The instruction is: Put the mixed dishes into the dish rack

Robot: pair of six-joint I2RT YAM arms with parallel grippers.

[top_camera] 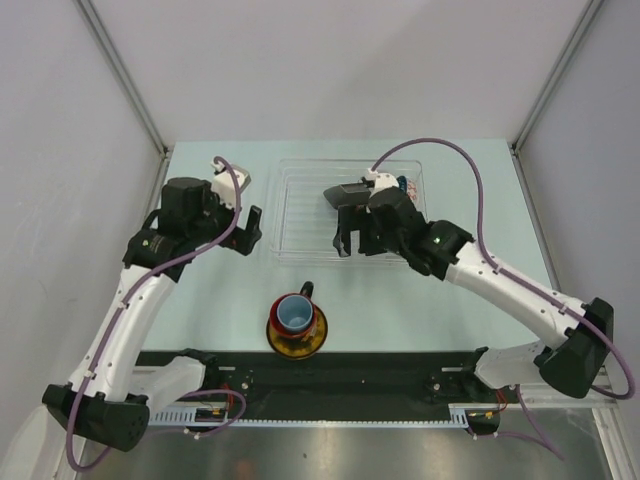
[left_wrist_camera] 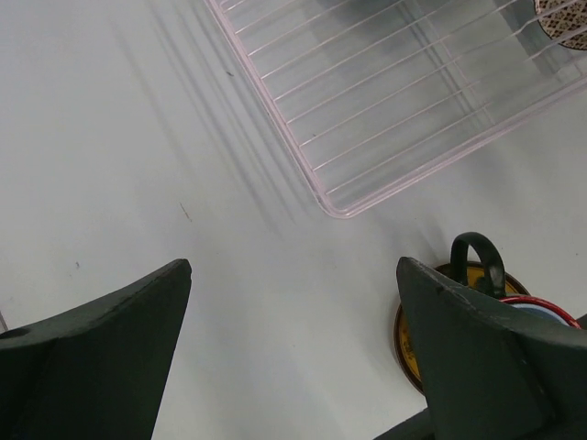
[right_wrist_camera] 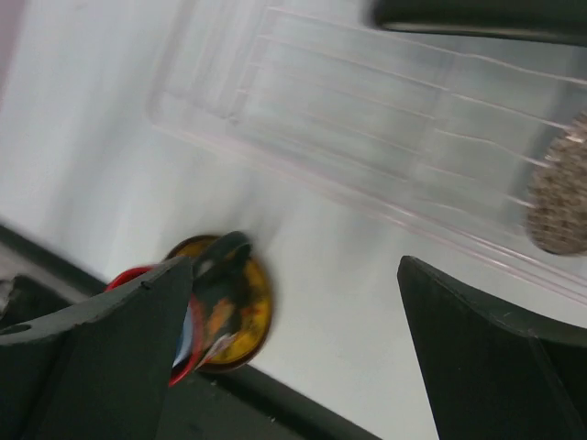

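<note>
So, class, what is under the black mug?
A round yellow saucer, only its rim showing around the mug. Its middle is hidden beneath the mug.

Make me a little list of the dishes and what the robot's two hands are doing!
Dish rack: see-through, mostly unfilled
In the rack: one speckled dish, partly hidden
Mug: on the yellow saucer, outside the rack
Left gripper: open, holding nothing, over the table beside the rack
Right gripper: open, holding nothing, over the rack's near side
</note>
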